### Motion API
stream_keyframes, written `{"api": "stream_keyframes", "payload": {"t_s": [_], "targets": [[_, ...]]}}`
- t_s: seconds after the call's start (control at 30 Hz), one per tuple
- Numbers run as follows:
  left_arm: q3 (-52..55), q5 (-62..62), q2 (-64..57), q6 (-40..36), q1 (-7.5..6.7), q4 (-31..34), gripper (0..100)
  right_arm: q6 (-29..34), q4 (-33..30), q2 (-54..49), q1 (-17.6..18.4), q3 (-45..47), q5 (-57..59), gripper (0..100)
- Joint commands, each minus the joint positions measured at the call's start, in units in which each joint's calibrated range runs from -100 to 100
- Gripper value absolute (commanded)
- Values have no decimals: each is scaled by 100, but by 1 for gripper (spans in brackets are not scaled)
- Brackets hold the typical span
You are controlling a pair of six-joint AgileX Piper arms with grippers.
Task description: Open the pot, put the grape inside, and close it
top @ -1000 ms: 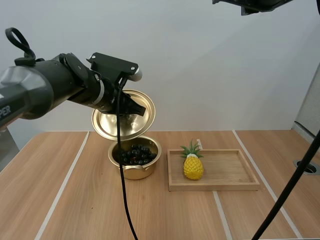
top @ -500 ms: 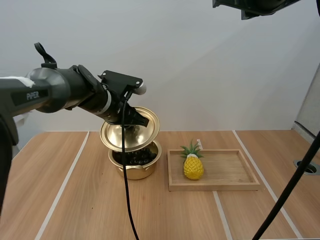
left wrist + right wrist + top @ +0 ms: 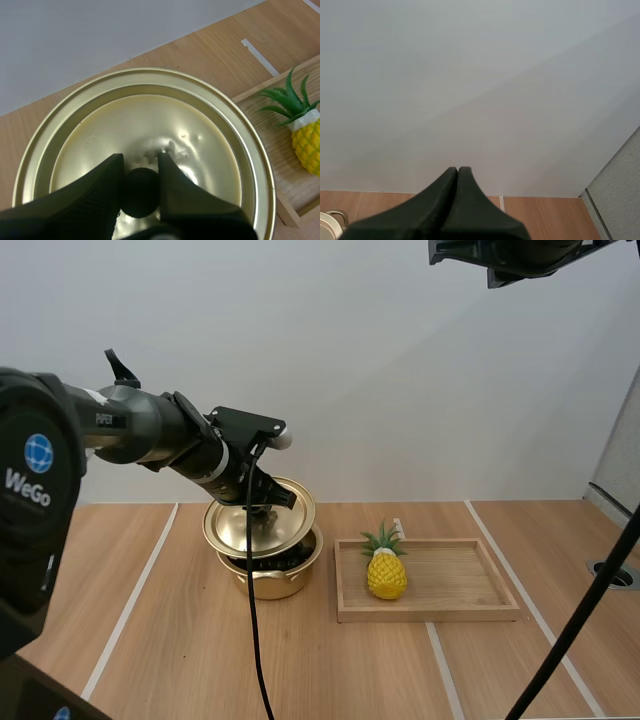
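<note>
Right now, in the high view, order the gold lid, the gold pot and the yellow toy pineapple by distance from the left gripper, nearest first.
1. Round gold metal lid, held in the left gripper.
2. Round gold metal pot, just beneath the lid.
3. Yellow toy pineapple, off to the right on the wooden tray.

Right gripper, its two black fingers together as one dark wedge, wooden table beyond.

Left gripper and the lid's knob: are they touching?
Touching. The left wrist view shows the left gripper pinching the black knob of the lid between its fingers.
</note>
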Motion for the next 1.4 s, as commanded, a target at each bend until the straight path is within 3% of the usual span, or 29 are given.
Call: {"api": "stream_keyframes", "payload": {"t_s": [0.0,0.33,0.63,0.93,1.17,1.37], "targets": [[-24,-217,135,19,1,-114,0,-42,-63,-95,-21,-41,90,0],[-24,-589,477,103,-16,-160,0,-179,-85,-95,-21,-41,268,0],[-24,-948,613,167,-432,-122,0,-179,-101,-95,-21,-41,375,0],[-24,-1062,613,-14,-430,232,0,-179,-101,-95,-21,-41,490,0],[-24,-669,613,-765,-430,1072,0,-179,-74,-95,-21,-41,490,0],[-24,-409,613,-806,-430,1172,0,-179,-17,-95,-21,-41,490,0]]}}
